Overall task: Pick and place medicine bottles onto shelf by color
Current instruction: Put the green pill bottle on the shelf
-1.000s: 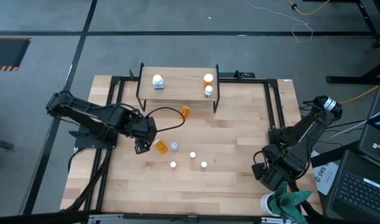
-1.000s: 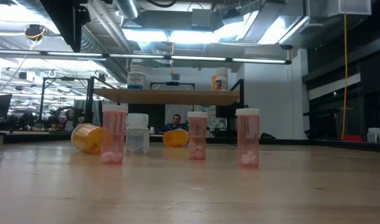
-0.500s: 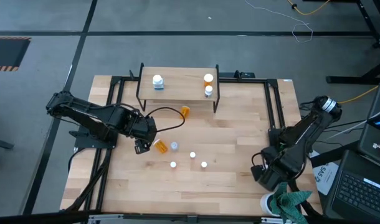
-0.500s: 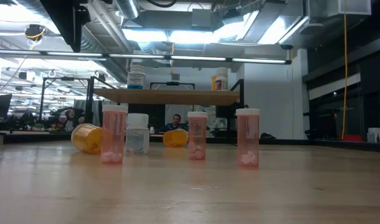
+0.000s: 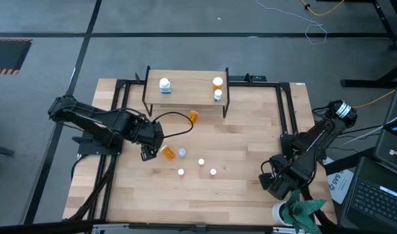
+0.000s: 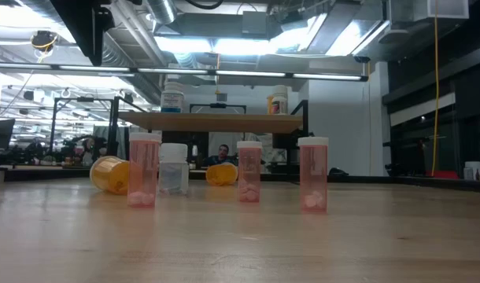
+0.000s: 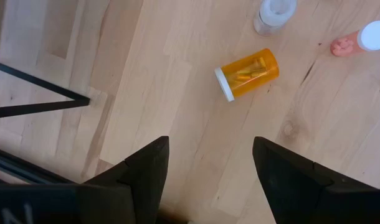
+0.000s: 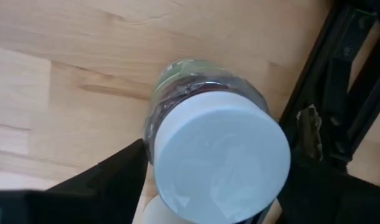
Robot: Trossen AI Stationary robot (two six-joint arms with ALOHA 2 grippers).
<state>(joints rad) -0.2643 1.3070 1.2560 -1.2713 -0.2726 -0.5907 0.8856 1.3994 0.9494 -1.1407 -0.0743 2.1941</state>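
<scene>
My right gripper [image 5: 274, 184], near the table's right front, is part open around the large dark green bottle [image 8: 202, 93], whose white cap [image 8: 218, 158] faces the wrist camera. My left gripper [image 5: 146, 152] hangs open and empty just left of an orange bottle [image 5: 166, 152] lying on its side [image 7: 247, 73]. A bluish-white bottle [image 5: 182, 153] and three white-capped orange bottles [image 5: 201, 162] [image 5: 181, 172] [image 5: 213, 172] stand on the table. Another orange bottle [image 5: 193, 117] lies in front of the shelf [image 5: 189, 77], which carries two white bottles [image 5: 164, 84] and an orange one [image 5: 217, 82]. My right gripper has the green bottle between its two fingers, one [image 8: 115, 180] on each side of the upper body just below the cap. The fingers come from above, along the bottle, which stands about upright. Whether its base is on the table is hidden by the bottle itself.
A white cup with teal cloth [image 5: 296, 211] stands at the front right, close to my right gripper. Black frame rails [image 5: 286, 110] run along the table's sides. A dark cable [image 5: 176, 119] lies left of the fallen bottle. A laptop [image 5: 381, 195] sits beyond the right edge.
My right gripper has gone down a little toward the green bottle.
</scene>
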